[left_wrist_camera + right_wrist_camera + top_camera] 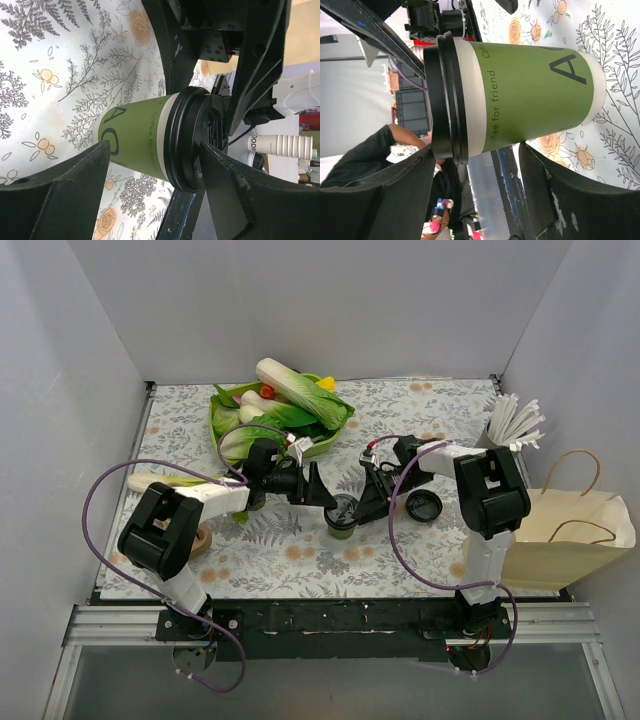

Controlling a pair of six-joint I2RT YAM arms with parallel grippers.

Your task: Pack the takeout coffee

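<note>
From above we see the takeout coffee (341, 516) half hidden under both claws, upright on the table (290, 555). The left gripper (155, 150) and right gripper (477, 150) gape wide at it. We cannot tell whether either touches. A loose black lid (424, 506) lies just beside, and a paper bag (560, 540) sits far right.

The left gripper (325, 498) and the right gripper (362, 508) flank the takeout coffee (341, 517) at centre frame, blocking both sides. A loose black lid (423, 505) lies just right. Bare tablecloth (300, 565) below the cup leaves room to pass.
</note>
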